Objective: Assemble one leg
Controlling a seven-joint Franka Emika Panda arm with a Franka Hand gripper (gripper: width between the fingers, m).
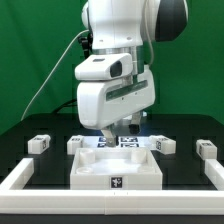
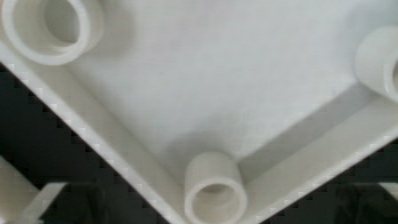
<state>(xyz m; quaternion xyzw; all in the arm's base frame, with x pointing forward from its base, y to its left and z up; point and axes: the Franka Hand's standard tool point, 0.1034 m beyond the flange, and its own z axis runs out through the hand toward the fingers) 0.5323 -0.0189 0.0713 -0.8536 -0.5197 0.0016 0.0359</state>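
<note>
From the exterior view's left, 2 legs (image 1: pixel 38 143) lie loose beside the panel (image 1: pixel 115 172). The panel sits rim-up, probably so that its round sockets (image 2: pixel 217 192) face the arm (image 1: pixel 115 60). The arm bends steeply down over the panel's far edge with the gripper (image 1: pixel 110 133) low. It is open wide. 2 more legs lie at the right.

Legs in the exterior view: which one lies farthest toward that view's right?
The outermost leg, close to that view's right edge; the other legs lie further left, nearer the square panel.
</note>
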